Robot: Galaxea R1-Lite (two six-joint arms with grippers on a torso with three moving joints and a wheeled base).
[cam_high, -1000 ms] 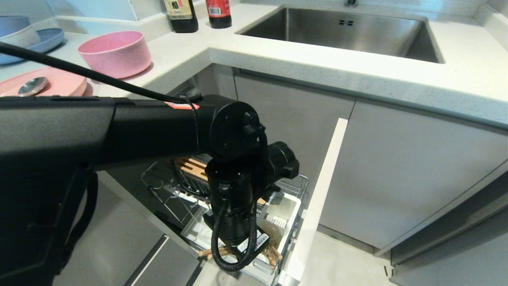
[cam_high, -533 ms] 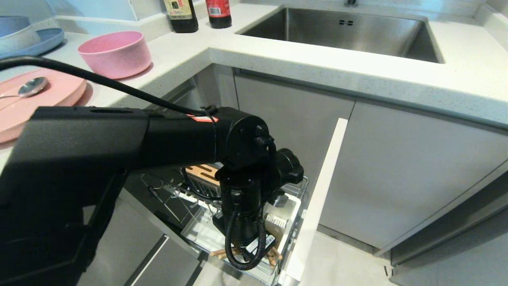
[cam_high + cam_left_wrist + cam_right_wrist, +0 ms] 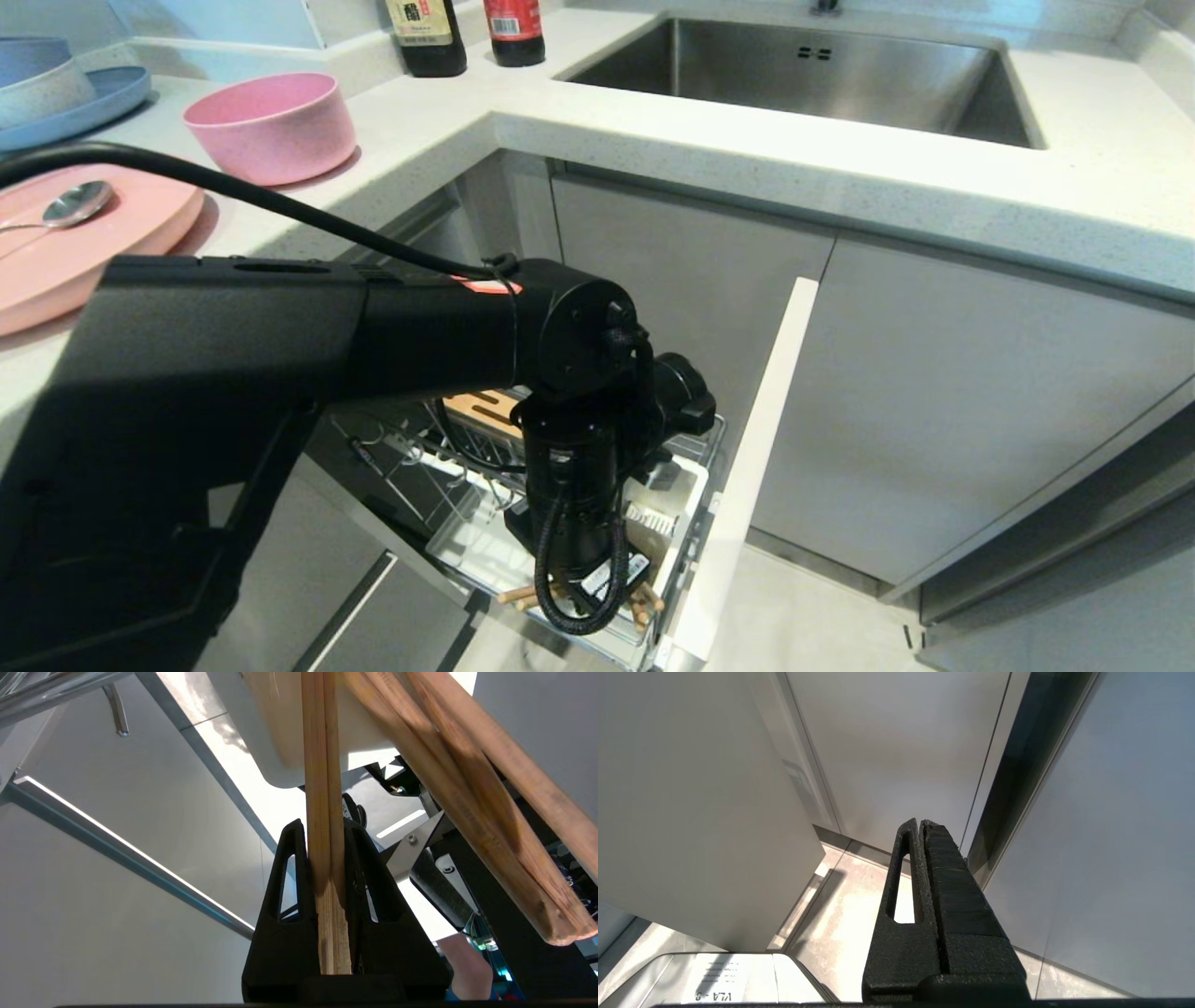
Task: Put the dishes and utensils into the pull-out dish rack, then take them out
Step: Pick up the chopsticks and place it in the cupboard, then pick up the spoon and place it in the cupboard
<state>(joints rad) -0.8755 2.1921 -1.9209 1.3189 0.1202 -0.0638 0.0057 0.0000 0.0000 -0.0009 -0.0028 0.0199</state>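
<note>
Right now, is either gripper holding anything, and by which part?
The left gripper pinches the pair of chopsticks near one end, down at the pull-out dish rack. The right gripper holds nothing.

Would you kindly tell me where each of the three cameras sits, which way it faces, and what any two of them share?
Head view: high on the robot, looking down over the white stone counter at the pulled-out chrome wire dish rack; the black left arm fills the left.
Left wrist view: behind the left gripper, shut on a pair of light wooden chopsticks near the white utensil cup.
Right wrist view: behind the shut right gripper, facing grey cabinet fronts and floor.
Shared: head and left wrist views both show wooden chopsticks and the rack.
</note>
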